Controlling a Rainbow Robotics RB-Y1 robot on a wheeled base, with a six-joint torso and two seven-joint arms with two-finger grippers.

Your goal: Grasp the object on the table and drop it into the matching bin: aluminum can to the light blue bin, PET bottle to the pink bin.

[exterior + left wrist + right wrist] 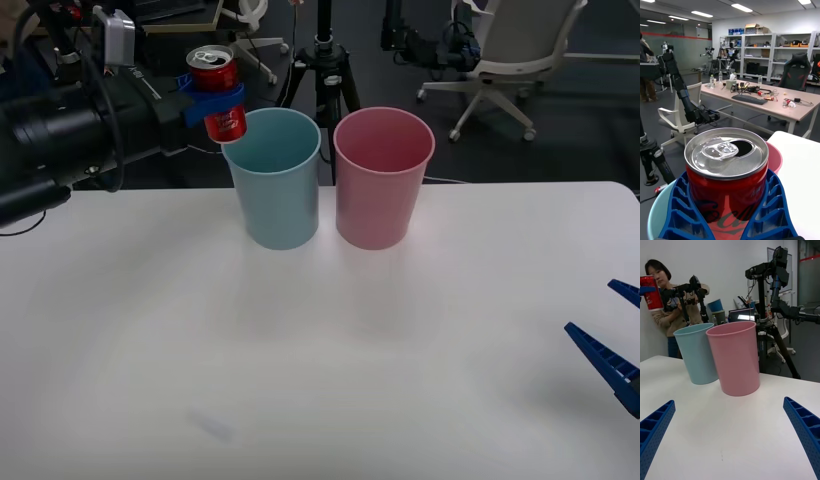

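Note:
My left gripper (212, 100) is shut on the red aluminum can (219, 92), holding it upright in the air just above the left rim of the light blue bin (275, 180). In the left wrist view the can (728, 176) sits between the blue fingers (677, 210), its silver top and pull tab facing up, with the light blue bin's rim (657, 210) below and the pink bin (774, 159) behind. The pink bin (382, 178) stands right of the blue one on the white table (320, 380). My right gripper (612, 340) hangs still and open above the table's right edge.
Both bins (698, 352) (735, 356) stand side by side near the table's far edge. A tripod (325, 60) and an office chair (510, 50) stand on the floor beyond it. A person (662, 296) stands behind the table, away from the bins.

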